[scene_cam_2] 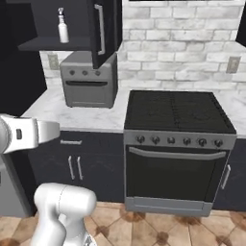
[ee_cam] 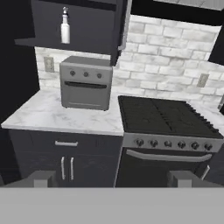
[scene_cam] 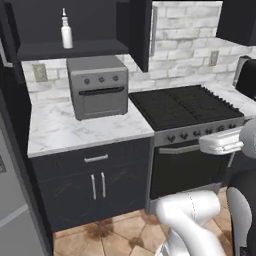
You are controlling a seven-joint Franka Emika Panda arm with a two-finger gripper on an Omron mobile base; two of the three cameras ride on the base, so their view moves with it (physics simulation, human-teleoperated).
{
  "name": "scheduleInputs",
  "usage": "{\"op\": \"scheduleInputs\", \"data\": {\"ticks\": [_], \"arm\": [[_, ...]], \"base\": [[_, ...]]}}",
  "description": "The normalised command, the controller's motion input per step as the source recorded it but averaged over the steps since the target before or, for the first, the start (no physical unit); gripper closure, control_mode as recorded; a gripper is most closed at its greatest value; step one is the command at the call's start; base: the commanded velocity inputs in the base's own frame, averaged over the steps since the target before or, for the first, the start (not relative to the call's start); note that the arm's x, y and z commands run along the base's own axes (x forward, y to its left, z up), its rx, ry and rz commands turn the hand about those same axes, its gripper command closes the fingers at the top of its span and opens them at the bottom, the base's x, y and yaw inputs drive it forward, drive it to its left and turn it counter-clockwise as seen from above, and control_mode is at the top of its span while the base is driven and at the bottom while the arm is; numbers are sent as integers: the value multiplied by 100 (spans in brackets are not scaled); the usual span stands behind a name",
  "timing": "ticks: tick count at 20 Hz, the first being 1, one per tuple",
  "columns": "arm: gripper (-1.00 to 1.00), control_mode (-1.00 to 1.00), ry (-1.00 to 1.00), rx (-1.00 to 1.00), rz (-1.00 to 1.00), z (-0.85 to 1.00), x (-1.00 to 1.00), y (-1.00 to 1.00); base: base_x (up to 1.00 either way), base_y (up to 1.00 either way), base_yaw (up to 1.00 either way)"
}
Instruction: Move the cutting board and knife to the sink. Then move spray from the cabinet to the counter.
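My gripper shows at the bottom edge of the hand view, its two grey finger tips spread wide, one near the lower left and one near the lower right, with nothing between them. It hangs in front of the kitchen units, well apart from everything I am meant to handle.

The spray stands upright in the upper left of the hand view, on the shelf of the open cabinet. It is a slim white bottle with a narrow neck, far above my finger tips, a little to the right of the left one. In the left base view the spray sits in the upper left on the same dark shelf; in the right base view the spray is also upper left, with the cabinet door swung open just to its right, its silver bar handle upright.

Directly below the shelf the grey toaster oven stands on the counter, a white marble top that runs across the left middle of the hand view. To the right of it, touching the counter's edge, is the black stove with a row of knobs and its oven door beneath. A white brick wall fills the upper right behind the stove.
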Motion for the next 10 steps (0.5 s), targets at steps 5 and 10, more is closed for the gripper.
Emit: {"op": "scheduleInputs", "data": {"ticks": [5,10], "arm": [[-100,100,0,0,0,0,0,0],[-100,100,0,0,0,0,0,0]], "base": [[-19,87,0],[48,96,0]]}}
